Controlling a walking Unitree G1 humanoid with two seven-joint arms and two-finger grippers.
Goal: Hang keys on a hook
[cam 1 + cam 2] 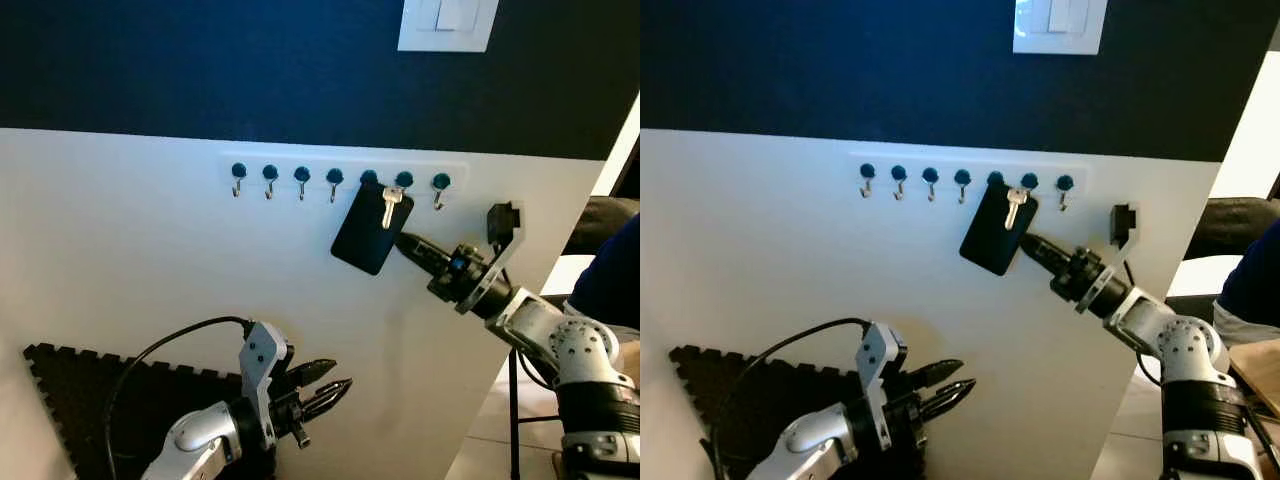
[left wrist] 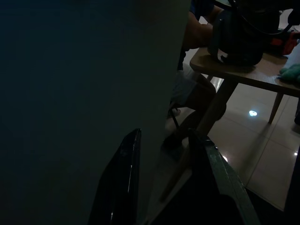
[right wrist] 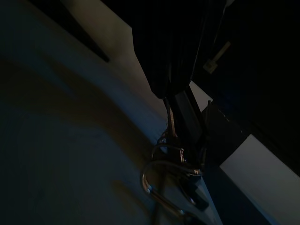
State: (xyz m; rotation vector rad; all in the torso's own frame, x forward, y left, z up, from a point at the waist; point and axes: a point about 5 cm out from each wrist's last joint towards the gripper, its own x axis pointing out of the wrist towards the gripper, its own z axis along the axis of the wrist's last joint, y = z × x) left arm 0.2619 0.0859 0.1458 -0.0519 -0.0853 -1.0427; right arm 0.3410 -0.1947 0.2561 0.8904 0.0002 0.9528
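In the eye views the right gripper [image 1: 405,243] reaches up to the row of hooks [image 1: 335,181] on the white wall [image 1: 130,260], its fingertips at the edge of the black tag [image 1: 366,232] that hangs with the silver key [image 1: 390,208] below the hook second from the right end; whether its fingers pinch the tag I cannot tell. The right wrist view, dark, shows the curved metal hooks by the tag. Low down, the left gripper [image 1: 325,388] hangs idle with fingers slightly parted; its wrist view shows a wooden table [image 2: 243,75]
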